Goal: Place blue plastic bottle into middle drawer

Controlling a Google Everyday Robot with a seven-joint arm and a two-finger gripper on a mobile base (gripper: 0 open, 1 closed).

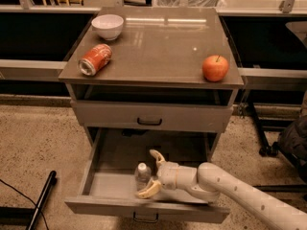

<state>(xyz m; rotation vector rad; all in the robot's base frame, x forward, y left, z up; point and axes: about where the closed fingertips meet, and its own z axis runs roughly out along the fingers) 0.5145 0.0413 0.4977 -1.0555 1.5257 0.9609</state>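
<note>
Cream two-finger gripper (152, 172) low inside the drawer, fingers spread wide, holding nothing | small clear blue plastic bottle with white cap (142, 175) upright just left of its tips, inside the wide grey middle drawer (105, 206) | my call: back straight out, fingers wide, don't clip it

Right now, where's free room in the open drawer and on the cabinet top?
Middle drawer: bare floor left of the blue plastic bottle; the right side is crowded by the gripper, open at the bottle. Cabinet top: bare middle between soda can and apple.
</note>
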